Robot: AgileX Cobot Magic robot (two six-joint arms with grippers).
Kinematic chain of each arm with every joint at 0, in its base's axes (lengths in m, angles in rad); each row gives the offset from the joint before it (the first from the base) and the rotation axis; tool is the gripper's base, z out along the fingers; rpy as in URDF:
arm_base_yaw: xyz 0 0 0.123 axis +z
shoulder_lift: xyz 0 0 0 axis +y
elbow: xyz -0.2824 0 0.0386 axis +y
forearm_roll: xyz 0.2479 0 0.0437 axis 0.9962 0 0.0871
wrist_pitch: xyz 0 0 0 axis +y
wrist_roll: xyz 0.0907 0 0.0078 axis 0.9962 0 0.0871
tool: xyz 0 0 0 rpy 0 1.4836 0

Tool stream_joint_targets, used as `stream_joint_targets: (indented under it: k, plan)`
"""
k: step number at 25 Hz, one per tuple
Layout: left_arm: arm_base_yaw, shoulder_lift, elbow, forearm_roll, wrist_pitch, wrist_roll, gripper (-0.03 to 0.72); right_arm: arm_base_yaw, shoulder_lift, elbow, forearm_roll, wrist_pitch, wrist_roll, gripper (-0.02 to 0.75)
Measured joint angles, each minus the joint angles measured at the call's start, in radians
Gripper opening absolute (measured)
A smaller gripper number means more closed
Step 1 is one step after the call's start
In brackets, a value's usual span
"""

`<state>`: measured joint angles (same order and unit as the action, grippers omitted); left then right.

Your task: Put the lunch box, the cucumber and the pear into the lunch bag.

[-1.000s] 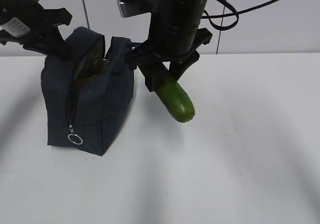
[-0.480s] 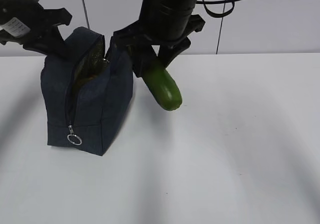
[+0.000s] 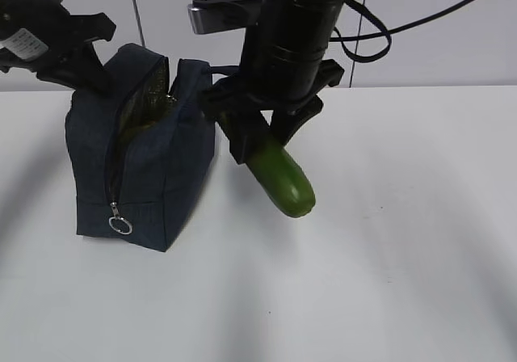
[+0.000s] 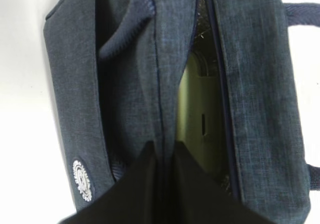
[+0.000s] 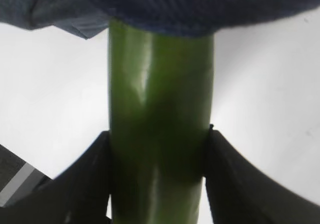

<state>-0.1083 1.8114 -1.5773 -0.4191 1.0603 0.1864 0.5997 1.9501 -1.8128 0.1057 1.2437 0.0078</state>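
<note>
**End effectors: left pinched on the bag's edge, right clamped on the cucumber**

The left end effector [image 3: 90, 69] sits at the 10 o'clock corner of the exterior view, closed tight on the top rim of the lunch bag [image 3: 153, 168]. Its wrist view shows the dark fingers [image 4: 150, 184] pressed together on a fold of navy fabric beside the zipper opening. The bag stands upright on the white table [image 3: 363, 281], zipper parted down its near end, the silver ring pull [image 3: 121, 225] hanging at about 7 o'clock on the bag. Through the gap, the pale green lid of the lunch box [image 4: 197, 129] lies inside the bag.

Just right of the bag, the right end effector [image 3: 262, 132] grips the cucumber [image 3: 283, 180] near its upper end, one finger against each flank in the wrist view. The cucumber hangs tilted, its free tip pointing toward 5 o'clock, above the table and outside the bag. The bag's loop handle [image 5: 165, 14] crosses the cucumber's far end in the right wrist view. The pear cannot be made out.
</note>
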Motion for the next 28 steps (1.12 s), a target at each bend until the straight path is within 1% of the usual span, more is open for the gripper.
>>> stream_joint_targets:
  k: [5,7,13,19,21,24,28]
  plan:
    - [0.001,0.000,0.000,0.000,0.000,0.000,0.000,0.000,-0.078,0.066,0.006,0.000,-0.008,0.400]
    - [0.001,0.000,0.000,0.000,-0.001,0.000,0.000,0.000,-0.101,0.086,0.029,0.000,-0.017,0.400]
    - [0.001,0.000,0.000,0.000,-0.001,-0.002,0.000,0.000,-0.123,0.115,0.148,0.000,-0.068,0.400]
    - [0.001,0.000,0.000,0.000,-0.001,-0.003,0.000,0.000,-0.127,0.117,0.166,-0.005,-0.072,0.400]
    - [0.001,0.000,0.000,0.000,0.000,-0.003,0.000,0.000,-0.127,0.117,0.182,-0.052,-0.075,0.400]
    - [0.002,0.000,0.000,0.000,0.001,-0.003,0.000,0.000,-0.123,0.117,0.235,-0.123,-0.075,0.400]
    - [0.002,0.000,0.000,0.000,0.004,-0.003,0.000,0.000,-0.097,0.117,0.263,-0.145,-0.078,0.399]
